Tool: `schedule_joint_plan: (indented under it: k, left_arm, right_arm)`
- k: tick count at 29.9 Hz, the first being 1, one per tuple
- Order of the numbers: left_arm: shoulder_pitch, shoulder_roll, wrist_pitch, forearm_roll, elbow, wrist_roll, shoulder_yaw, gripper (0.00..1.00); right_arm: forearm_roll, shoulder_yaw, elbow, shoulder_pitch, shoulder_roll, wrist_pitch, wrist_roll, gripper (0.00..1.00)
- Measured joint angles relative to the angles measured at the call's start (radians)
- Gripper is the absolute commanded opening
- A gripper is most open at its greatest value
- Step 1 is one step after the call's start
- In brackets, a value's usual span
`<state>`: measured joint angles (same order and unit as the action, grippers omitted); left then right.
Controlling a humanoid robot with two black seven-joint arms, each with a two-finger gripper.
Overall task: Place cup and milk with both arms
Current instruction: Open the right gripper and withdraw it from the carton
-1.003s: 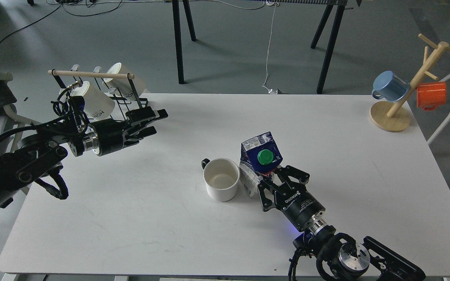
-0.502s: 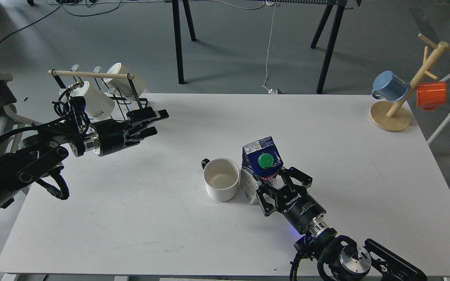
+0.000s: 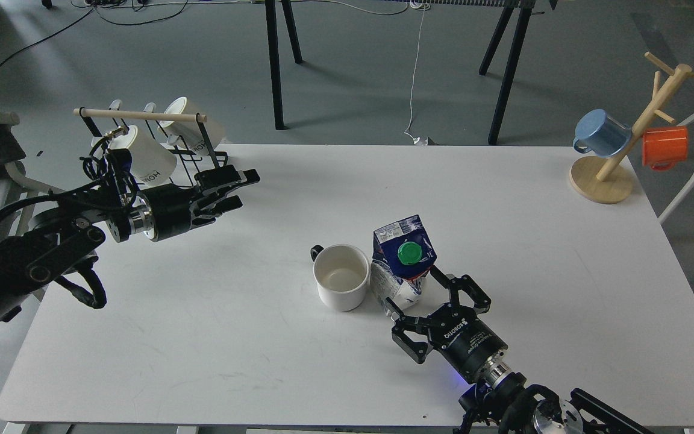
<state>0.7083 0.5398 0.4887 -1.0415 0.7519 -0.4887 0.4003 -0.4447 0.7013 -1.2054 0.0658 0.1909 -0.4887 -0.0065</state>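
- Head view looks down on a white table (image 3: 534,241) from the robot's own eyes.
- Cup (image 3: 341,276) stands upright near the table's middle, its small dark handle pointing away to the left, its cream inside bare.
- Milk (image 3: 403,259) stands upright just to the right of the cup, touching it or very nearly so; the green cap faces the camera.
- Right gripper (image 3: 437,304) sits low on the table just this side of the milk. Its jaws are spread wide, with one finger on each side of the carton's foot, and they hold nothing. The far finger looks close to the carton; whether it touches cannot be told.
- Left gripper (image 3: 238,190) hovers well apart from the cup, over the table's left part, pointing right. Its fingers lie close together with a narrow gap and hold nothing.
- Behind the left gripper stands a rack (image 3: 142,129) with lettered white mugs. A wooden mug tree (image 3: 624,144) with a blue and an orange mug stands at the far right corner.
- Judged from this, both things are set down side by side and the placing looks almost done; the step in hand seems to be the right arm letting go of the milk.
- Next move, by my guess, is a straight pull back of the right arm, keeping the open fingers clear of the carton, since a nudge could tip it against the cup.
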Motion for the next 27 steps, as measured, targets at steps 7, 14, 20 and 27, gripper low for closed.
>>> schedule_joint_plan:
  k: [7,14,20,27]
  left_arm:
    - [-0.001,0.000,0.000,0.000,0.000,0.000,0.000,0.93]
    - [0.000,0.010,0.000,0.002,0.001,0.000,0.004,0.92]
    - [-0.003,0.048,0.000,0.016,0.002,0.000,0.021,0.93]
    - [-0.004,0.096,0.000,0.198,0.003,0.000,0.064,0.93]
  right_arm:
    - [-0.004,0.014,-0.150,-0.073,0.170,0.000,0.007,0.99]
    - [-0.006,0.170,-0.196,-0.157,0.371,0.000,0.010,0.99]
    - [-0.004,0.404,-0.091,-0.109,0.473,0.000,0.009,0.99]
    - [-0.003,0.375,0.071,0.112,0.545,0.000,0.008,0.99]
